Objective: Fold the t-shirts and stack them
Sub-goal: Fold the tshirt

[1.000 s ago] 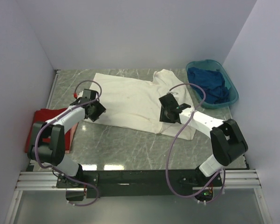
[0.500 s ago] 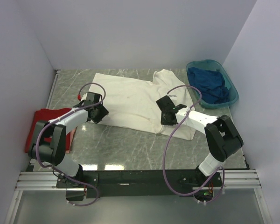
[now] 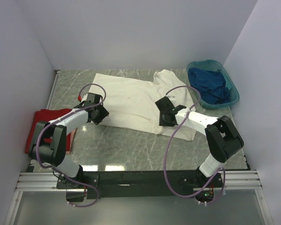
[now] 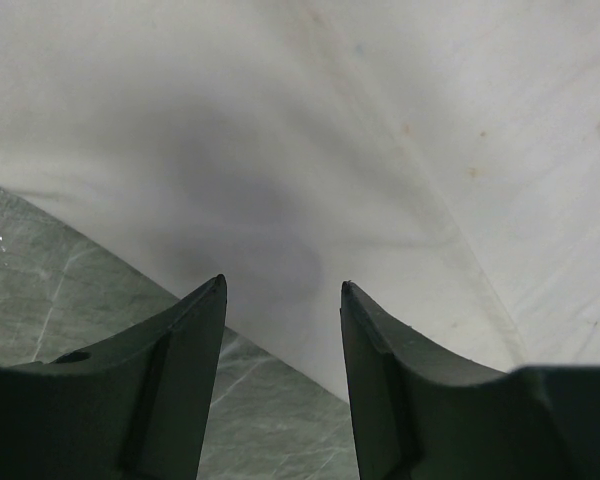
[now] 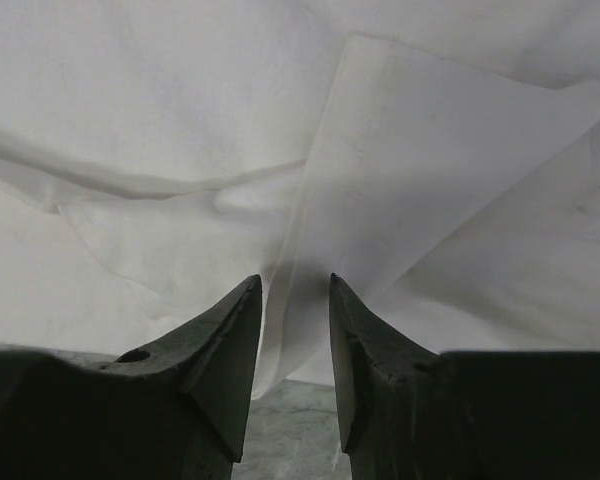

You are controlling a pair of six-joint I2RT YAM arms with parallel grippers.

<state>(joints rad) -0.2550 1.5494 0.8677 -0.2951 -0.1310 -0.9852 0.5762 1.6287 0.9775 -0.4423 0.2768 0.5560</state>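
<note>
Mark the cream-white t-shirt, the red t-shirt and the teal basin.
cream-white t-shirt [image 3: 131, 101], top external view, middle of its body
red t-shirt [image 3: 41, 117], top external view, its far left part
teal basin [image 3: 232, 87], top external view, right-hand wall

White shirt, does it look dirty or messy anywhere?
A little. The cream-white t-shirt has faint brownish specks on its cloth, like small stains. Near the right pincer a flap is folded over and creased, so that end lies rumpled, not flat.
</note>
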